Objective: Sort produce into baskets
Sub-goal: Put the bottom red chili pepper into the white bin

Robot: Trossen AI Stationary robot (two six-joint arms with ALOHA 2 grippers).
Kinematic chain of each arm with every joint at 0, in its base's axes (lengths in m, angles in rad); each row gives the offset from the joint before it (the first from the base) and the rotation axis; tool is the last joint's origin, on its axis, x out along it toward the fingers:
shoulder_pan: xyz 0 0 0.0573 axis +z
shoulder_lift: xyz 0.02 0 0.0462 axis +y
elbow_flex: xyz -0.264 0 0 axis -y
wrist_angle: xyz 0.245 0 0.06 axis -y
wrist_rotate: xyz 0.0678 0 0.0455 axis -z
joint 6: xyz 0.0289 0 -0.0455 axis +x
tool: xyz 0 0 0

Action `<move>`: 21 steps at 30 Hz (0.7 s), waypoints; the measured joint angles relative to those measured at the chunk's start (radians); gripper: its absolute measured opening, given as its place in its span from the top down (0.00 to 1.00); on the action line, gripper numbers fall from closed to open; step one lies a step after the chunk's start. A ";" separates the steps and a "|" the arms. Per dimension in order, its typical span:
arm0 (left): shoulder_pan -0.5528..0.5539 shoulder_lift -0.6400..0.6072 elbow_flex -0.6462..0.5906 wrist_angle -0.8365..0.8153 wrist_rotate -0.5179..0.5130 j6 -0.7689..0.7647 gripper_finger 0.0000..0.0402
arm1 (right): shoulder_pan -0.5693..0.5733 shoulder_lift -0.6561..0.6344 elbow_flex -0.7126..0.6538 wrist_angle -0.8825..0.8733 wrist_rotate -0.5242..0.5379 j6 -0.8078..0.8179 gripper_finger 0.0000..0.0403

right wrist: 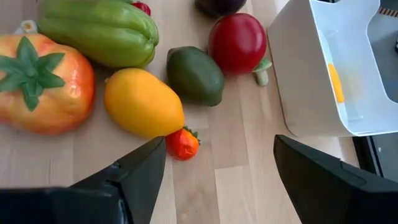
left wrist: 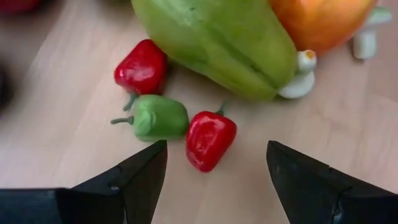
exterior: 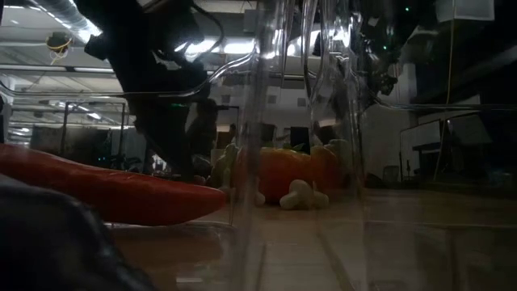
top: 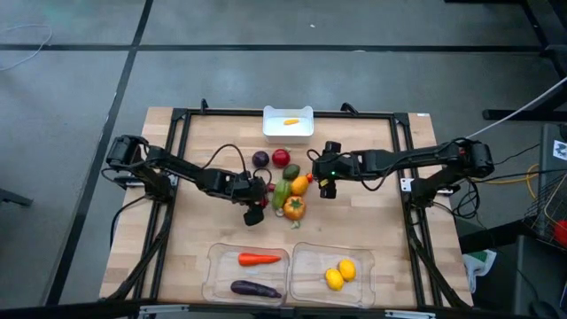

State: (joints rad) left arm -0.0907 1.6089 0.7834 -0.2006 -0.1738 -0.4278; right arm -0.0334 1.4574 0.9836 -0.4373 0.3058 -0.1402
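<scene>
The loose produce lies mid-table: a green pepper (left wrist: 217, 43), an orange pepper (right wrist: 43, 84), a yellow fruit (right wrist: 143, 102), a dark green fruit (right wrist: 194, 74) and a red apple (right wrist: 237, 42). My left gripper (top: 257, 211) stands open at the pile's left side. A tiny red pepper (left wrist: 210, 139) lies just ahead of its fingers, with a tiny green pepper (left wrist: 160, 117) and another tiny red pepper (left wrist: 142, 67) beside it. My right gripper (top: 326, 186) stands open at the pile's right side, above a small red-orange piece (right wrist: 182, 143).
A white bin (top: 288, 124) with an orange piece stands at the far edge. Two clear trays stand at the near edge. The left tray (top: 213, 266) holds a carrot (top: 259, 260) and an eggplant (top: 255, 288). The right tray (top: 306, 266) holds two lemons (top: 340, 275).
</scene>
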 joint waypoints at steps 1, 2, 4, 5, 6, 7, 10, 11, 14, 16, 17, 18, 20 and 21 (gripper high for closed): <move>0.000 0.000 -0.009 0.016 -0.002 -0.007 0.32 | 0.000 0.002 0.000 0.002 0.000 0.000 0.26; 0.001 0.000 -0.015 0.019 -0.003 -0.015 0.32 | 0.000 0.002 0.000 0.001 0.000 0.000 0.26; 0.000 0.009 -0.028 0.037 -0.004 -0.019 0.32 | 0.000 0.002 0.000 0.003 0.000 0.000 0.26; 0.000 0.017 -0.028 0.048 -0.003 -0.019 0.32 | 0.000 0.002 0.000 0.006 0.000 0.000 0.26; -0.001 0.028 -0.028 0.062 -0.003 -0.019 0.32 | 0.000 0.002 0.000 0.007 0.000 0.000 0.26; -0.003 0.038 -0.028 0.081 -0.003 -0.018 0.32 | 0.000 0.002 0.000 0.010 0.000 0.000 0.26; -0.008 0.081 -0.028 0.134 0.008 0.003 0.32 | 0.000 0.002 0.000 0.023 0.000 -0.002 0.26; -0.008 0.091 -0.028 0.142 0.006 0.005 0.32 | 0.000 0.002 0.000 0.023 0.000 -0.003 0.26; -0.006 0.104 -0.027 0.159 0.004 -0.007 0.33 | 0.000 0.002 0.000 0.021 0.000 -0.004 0.26; -0.006 0.105 -0.027 0.160 0.003 -0.007 0.34 | 0.000 0.002 0.000 0.021 0.000 -0.004 0.26; -0.006 0.106 -0.027 0.160 0.003 -0.007 0.36 | 0.000 0.002 0.000 0.020 0.000 -0.004 0.26; -0.006 0.106 -0.027 0.160 0.002 -0.007 0.38 | 0.000 0.002 0.000 0.020 0.000 -0.005 0.26; -0.005 0.106 -0.027 0.159 0.002 -0.005 0.44 | 0.000 0.002 0.000 0.021 0.000 -0.005 0.26; -0.005 0.107 -0.027 0.157 0.001 -0.001 0.47 | 0.000 0.002 0.000 0.021 0.000 -0.005 0.26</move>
State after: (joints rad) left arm -0.0959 1.7154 0.7563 -0.0433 -0.1729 -0.4289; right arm -0.0334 1.4597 0.9840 -0.4168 0.3060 -0.1448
